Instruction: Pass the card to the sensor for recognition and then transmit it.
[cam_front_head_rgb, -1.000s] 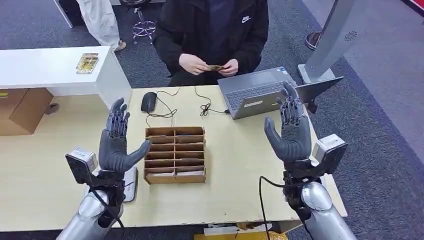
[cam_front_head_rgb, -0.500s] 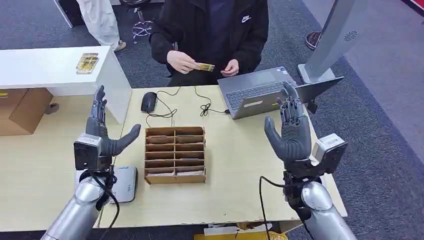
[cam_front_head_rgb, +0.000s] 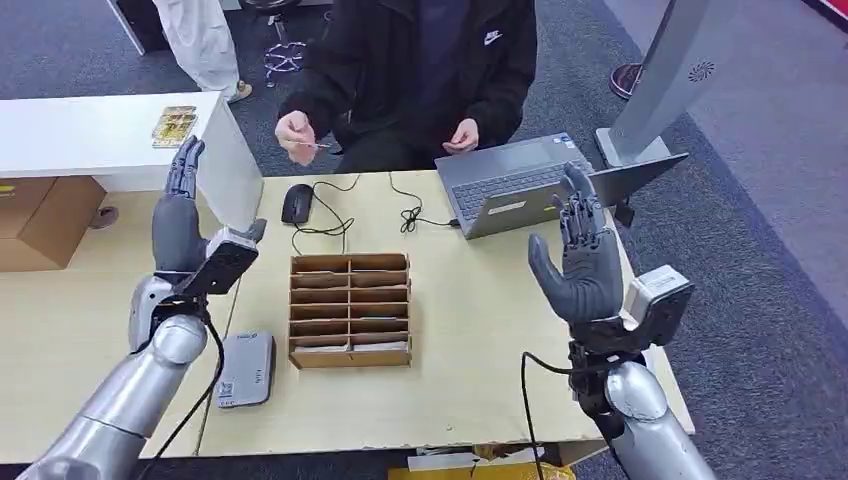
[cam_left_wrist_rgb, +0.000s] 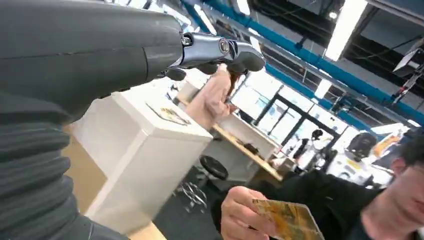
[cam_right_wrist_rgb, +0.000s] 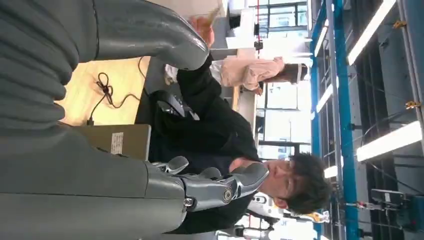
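— Left hand (cam_front_head_rgb: 178, 215), what is its state?
— Raised, fingers apart, holding nothing; right hand (cam_front_head_rgb: 583, 262) too.
— And the card (cam_front_head_rgb: 318, 146)?
— A person's hand (cam_front_head_rgb: 294, 134) pinches it beyond the table (cam_front_head_rgb: 470, 330), near the left hand, not touching.

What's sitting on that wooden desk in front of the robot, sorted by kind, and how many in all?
Laptop: 1
Mouse: 1
Wooden slotted organizer: 1
Grey sensor box: 1
Total: 4
Apart from these, a person holds the card out, off the desk.
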